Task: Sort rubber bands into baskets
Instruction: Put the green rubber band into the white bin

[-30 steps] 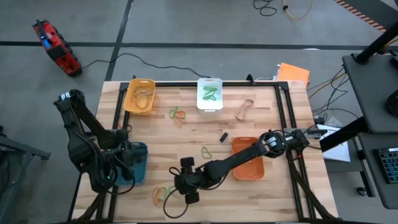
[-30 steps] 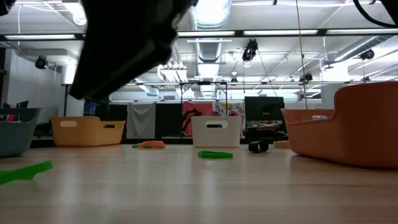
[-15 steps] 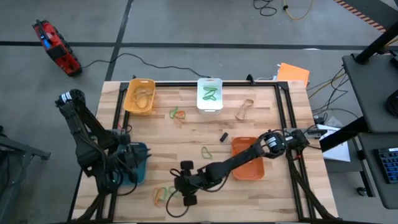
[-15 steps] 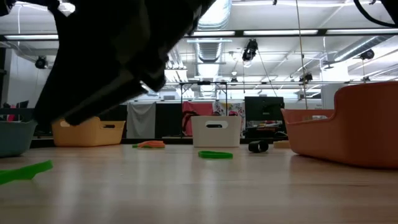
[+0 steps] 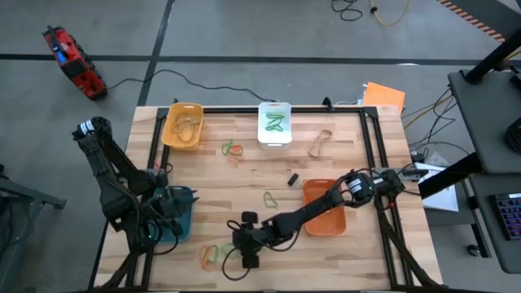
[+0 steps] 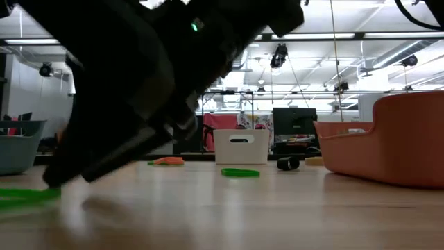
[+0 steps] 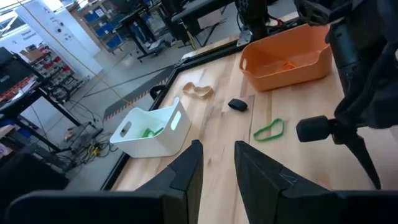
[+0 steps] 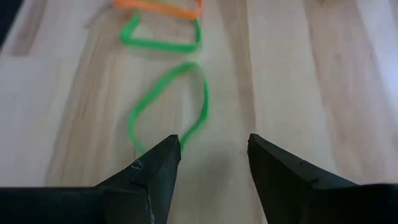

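Note:
My right gripper [image 8: 211,146] is open and low over the table near its front edge, also seen in the high view [image 5: 230,247]. Its fingertips stand at the near end of a loose green rubber band [image 8: 171,102]. Beyond that band lie another green band [image 8: 163,38] and an orange band [image 8: 163,7], which form a small cluster [image 5: 213,254]. My left gripper [image 7: 217,165] is nearly closed over the teal basket [image 5: 181,203]. The yellow basket [image 5: 182,124], white basket [image 5: 274,124] and orange basket [image 5: 326,210] rest on the table. My right gripper comes at the green band slanting down from the table's right. One fingertip [image 8: 166,152] overlaps the band's near end [image 8: 144,144]. I cannot tell whether it touches the band. The band lies flat on the table.
Loose bands lie on the table: a green and orange pair [image 5: 232,149], a tan one [image 5: 320,142] and a green one [image 5: 270,197], along with a small black object. A black frame borders the table. The orange basket stands close beside my right arm.
My right gripper has come down toward the table and a little toward the near edge, onto the band cluster. In the low view it has dropped from well above the table down to its surface.

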Available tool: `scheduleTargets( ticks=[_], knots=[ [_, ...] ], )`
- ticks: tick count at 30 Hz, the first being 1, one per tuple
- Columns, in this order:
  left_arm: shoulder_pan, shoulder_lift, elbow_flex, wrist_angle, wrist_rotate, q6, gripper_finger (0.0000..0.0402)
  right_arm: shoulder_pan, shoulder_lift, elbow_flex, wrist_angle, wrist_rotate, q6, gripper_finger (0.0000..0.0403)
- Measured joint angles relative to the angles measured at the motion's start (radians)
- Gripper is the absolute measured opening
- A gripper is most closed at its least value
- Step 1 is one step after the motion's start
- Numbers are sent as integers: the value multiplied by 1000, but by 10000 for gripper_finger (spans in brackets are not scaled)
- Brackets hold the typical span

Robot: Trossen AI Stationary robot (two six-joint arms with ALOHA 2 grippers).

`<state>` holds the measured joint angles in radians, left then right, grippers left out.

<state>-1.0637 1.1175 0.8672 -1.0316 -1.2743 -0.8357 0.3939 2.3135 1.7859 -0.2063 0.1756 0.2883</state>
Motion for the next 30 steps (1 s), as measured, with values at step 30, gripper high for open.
scheduleTargets(
  ticks=[30],
  knots=[
    [0, 26, 0, -2, -1, -1, 77, -55, 2, -24, 196, -57, -127, 174]
  ],
)
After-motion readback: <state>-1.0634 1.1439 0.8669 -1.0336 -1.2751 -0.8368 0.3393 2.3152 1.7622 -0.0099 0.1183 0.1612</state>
